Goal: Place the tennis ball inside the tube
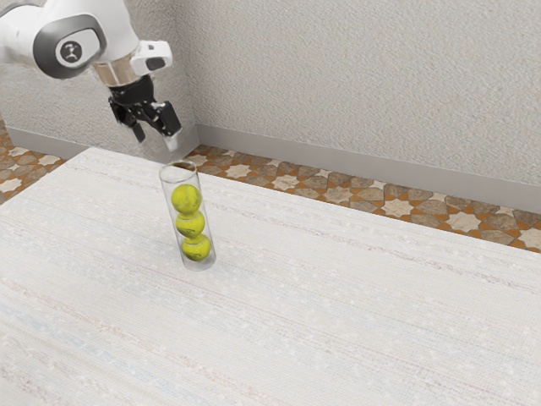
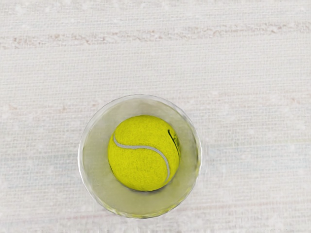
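An indoor room (home or office, I can't tell): rough pale plaster wall [image 1: 363, 76], grey skirting board [image 1: 338, 167], star-patterned stone-look floor [image 1: 399, 207], whitish streaked desk [image 1: 338, 304].

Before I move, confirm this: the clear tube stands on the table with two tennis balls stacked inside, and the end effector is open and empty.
The count is wrong: the exterior view shows three tennis balls, not two, stacked inside the clear tube. The rest holds: the tube stands on the table, and the end effector is open and empty.
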You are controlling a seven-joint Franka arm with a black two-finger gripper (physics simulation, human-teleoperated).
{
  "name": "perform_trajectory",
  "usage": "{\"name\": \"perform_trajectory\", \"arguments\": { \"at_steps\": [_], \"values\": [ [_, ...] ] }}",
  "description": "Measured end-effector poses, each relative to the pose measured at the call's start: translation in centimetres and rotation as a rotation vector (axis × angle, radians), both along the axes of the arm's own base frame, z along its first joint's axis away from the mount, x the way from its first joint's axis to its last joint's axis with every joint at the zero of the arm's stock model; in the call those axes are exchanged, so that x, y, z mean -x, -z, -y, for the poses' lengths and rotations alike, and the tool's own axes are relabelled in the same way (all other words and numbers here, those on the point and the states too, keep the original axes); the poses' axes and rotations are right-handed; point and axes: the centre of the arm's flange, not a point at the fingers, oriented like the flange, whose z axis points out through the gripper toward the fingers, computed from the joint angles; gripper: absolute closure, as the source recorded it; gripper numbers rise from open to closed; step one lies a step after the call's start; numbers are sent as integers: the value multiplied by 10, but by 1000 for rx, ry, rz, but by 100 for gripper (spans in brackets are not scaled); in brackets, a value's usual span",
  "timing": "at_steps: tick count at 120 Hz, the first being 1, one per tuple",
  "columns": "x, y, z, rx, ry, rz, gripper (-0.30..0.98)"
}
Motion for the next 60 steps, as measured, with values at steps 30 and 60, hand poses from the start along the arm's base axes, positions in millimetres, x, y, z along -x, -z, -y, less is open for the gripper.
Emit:
{"name": "perform_trajectory", "arguments": {
  "at_steps": [30,60],
  "values": [
    [71,-91,-13,-24,-101,-4,1],
    [73,-101,65,-107,-235,-68,0]
  ]
}}
